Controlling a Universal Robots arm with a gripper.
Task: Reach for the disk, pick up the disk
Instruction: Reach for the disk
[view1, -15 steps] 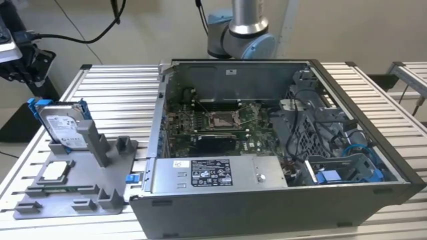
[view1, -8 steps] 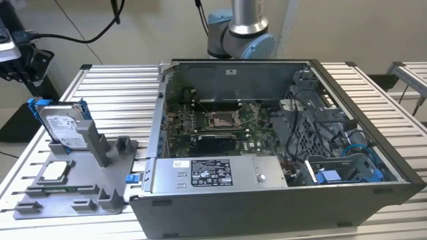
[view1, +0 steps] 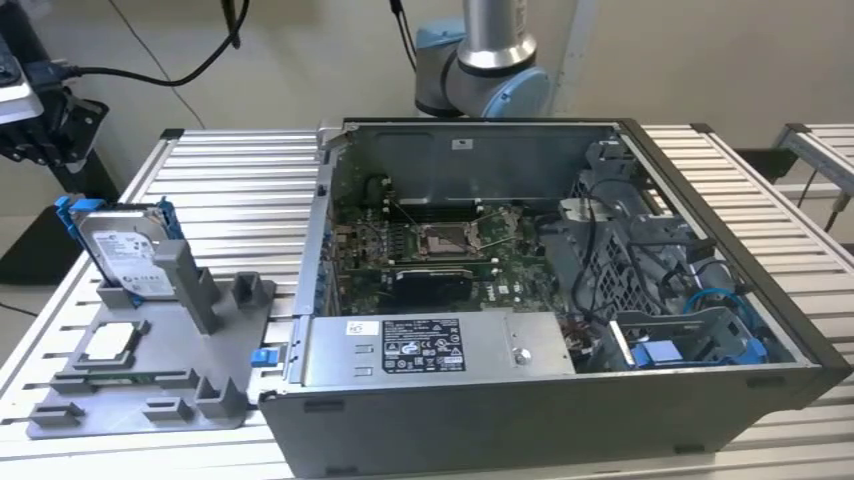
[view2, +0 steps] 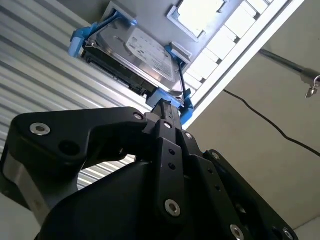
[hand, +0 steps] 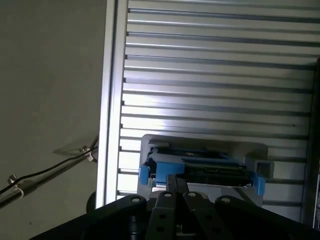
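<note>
Exterior view first: the disk (view1: 124, 243) stands on its edge in a slot of the grey fixture plate (view1: 160, 395) at the left of the frame, label facing out, blue bracket (view1: 70, 212) wrapped round it. My guess is it's parked upright like that so its top edge sticks up free for a grab. The open computer case (view1: 534, 330) fills the middle and right, and the gripper (view1: 34, 140) hangs at the upper left edge, up and off from the disk, not touching it. Second wrist view: the disk (view2: 145, 52) sits in the upper middle of the frame, and the gripper (view2: 162, 106) points straight at the bracket's corner, which reads to me as lining up on it. Its claw looks pinched together with nothing in it. First wrist view: same deal, the disk (hand: 212, 167) edge-on at lower centre on the ribbed table (hand: 210, 75), gripper (hand: 177, 179) just below it in the frame, so reaching, nothing picked up.
</note>
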